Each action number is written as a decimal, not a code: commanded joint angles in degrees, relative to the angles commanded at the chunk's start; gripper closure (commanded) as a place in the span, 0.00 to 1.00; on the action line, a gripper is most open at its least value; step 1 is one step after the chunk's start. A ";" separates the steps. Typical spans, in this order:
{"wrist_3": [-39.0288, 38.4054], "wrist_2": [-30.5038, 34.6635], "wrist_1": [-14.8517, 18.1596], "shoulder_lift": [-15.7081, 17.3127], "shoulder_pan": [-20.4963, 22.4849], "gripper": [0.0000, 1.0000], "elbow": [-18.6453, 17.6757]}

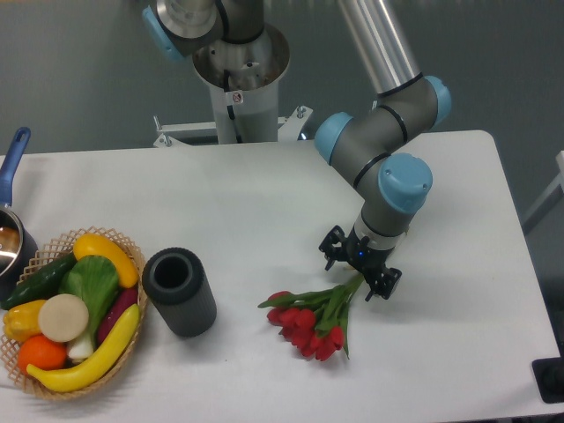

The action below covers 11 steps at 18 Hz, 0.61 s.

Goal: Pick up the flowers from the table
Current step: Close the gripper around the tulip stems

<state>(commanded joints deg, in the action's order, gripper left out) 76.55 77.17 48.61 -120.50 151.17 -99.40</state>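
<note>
Flowers (308, 319) lie flat on the table (264, 194), right of centre near the front edge; red heads point toward the front left, green stems run up and right. Stem ends reach under the gripper (359, 270), whose two fingers stand spread apart, one on each side of the stems, nothing clamped between them yet. Whether the fingertips already touch the tabletop, you cannot tell from this angle.

Judgement: you are at the grasp. Close on the stems, not the blooms; aim where the bunch is tightest so no stalk slips out. Keep the fingers square across the stems. Close gently, since thin stems crush or splay. Lift straight up; the heavy head end will likely droop.

A dark cylinder (180, 292) stands well to the left, a basket of produce (70, 310) beyond it; both are clear of your lift.
</note>
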 joint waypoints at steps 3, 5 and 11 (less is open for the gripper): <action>0.09 -0.09 -0.27 -0.44 -0.18 0.01 0.00; 0.09 0.00 -0.27 -0.35 -0.18 0.08 0.00; -0.09 -0.09 -0.36 -0.35 -0.27 0.45 0.00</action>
<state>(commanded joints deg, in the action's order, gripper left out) 76.47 77.08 48.25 -120.85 150.91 -99.40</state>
